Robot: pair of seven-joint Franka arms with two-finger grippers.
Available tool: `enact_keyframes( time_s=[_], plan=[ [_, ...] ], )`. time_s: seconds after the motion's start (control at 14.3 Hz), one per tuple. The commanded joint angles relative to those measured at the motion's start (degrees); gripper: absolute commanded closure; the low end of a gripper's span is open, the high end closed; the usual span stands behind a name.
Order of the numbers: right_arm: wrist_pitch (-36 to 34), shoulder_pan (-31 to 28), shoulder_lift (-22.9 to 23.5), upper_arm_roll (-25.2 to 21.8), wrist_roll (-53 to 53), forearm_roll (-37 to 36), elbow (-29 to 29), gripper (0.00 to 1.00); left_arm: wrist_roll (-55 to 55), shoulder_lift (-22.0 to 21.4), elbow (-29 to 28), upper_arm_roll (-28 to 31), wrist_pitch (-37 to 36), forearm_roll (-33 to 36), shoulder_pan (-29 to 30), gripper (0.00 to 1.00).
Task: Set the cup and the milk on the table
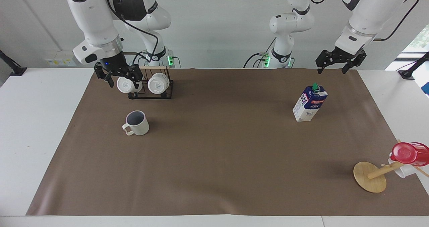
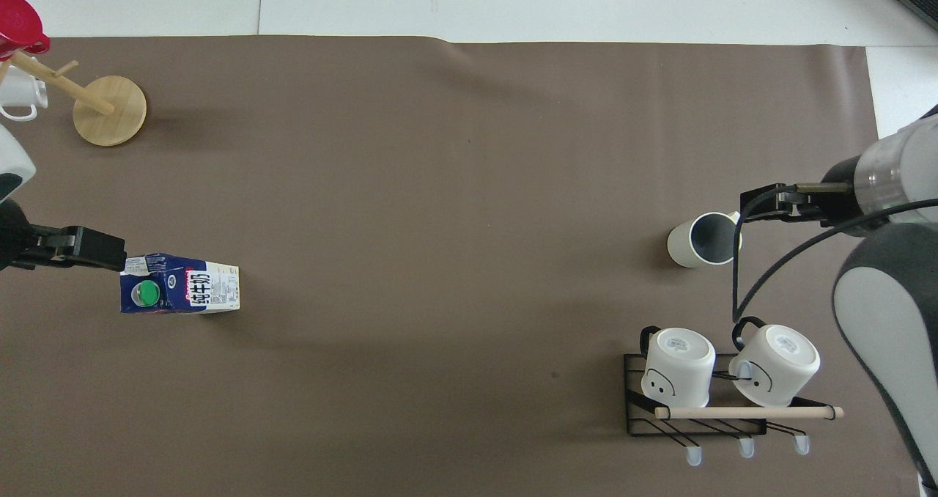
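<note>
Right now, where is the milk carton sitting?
The milk carton stands upright on the brown mat toward the left arm's end of the table, nearer to the robots than the wooden cup stand.

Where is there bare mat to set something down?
The wide middle of the mat, between the cup and the milk, is bare. It is crowded by the mug rack, where the right gripper hangs, and around the wooden stand.
</note>
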Motion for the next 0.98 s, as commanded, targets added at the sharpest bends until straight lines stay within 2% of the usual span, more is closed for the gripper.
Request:
enact_keyframes(
  time_s=[0.0, 0.14, 0.49, 0.91],
  plan=[
    [4.19, 0.79, 4.52, 0.12, 4.18, 0.18, -0.69, 0.00, -0.43, -0.26, 0.66, -0.26, -0.89, 0.40, 0.44, 0.00],
    [8.56, 1.06, 6.99, 0.12, 6.82, 0.27, -2.62, 0.00, -0.43, -0.35, 0.66, -0.26, -0.89, 0.40, 0.44, 0.00],
    [21.67, 1.59, 8.32, 0.12, 7.62, 1.49, -12.72, 0.00, -0.43, -0.26, 0.66, -0.26, -0.89, 0.40, 0.44, 0.00],
    [27.04, 0.80, 8.67, 0.12, 7.18, 1.94, -18.27, 0.00, -0.43, -0.35, 0.66, -0.26, -0.89, 0.40, 0.44, 0.00]
  ],
)
